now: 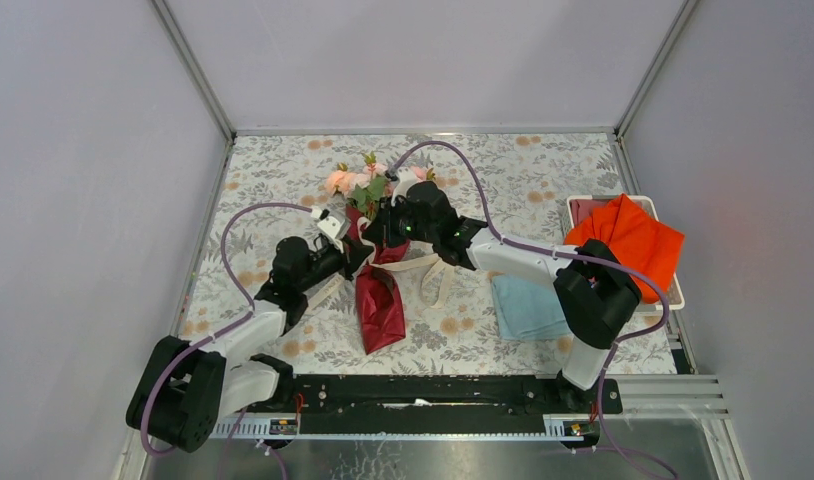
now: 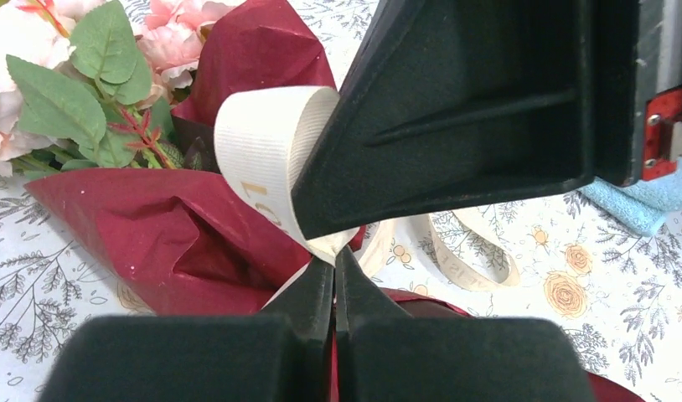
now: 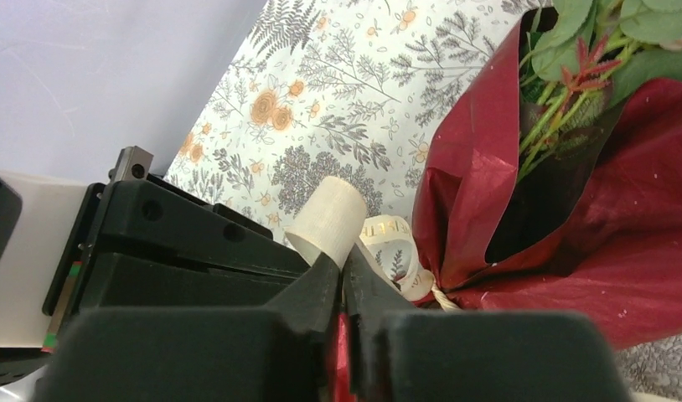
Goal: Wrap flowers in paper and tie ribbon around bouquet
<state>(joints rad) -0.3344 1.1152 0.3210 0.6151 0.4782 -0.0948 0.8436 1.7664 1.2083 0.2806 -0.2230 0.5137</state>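
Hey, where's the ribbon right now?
The ribbon is mid-table in the top view, crossing the bouquet, pinched by the left tool and right tool.

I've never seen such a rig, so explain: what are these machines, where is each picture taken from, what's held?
These are two robot arms, bolted side by side. The wide picture looks down from above; the other two come from cameras on each wrist. On the flower-printed tablecloth lie pink flowers wrapped in a cone of dark red paper, near a light blue folded cloth and an orange-red cloth. The left end effector and right end effector are each pinched shut on the cream flat ribbon.
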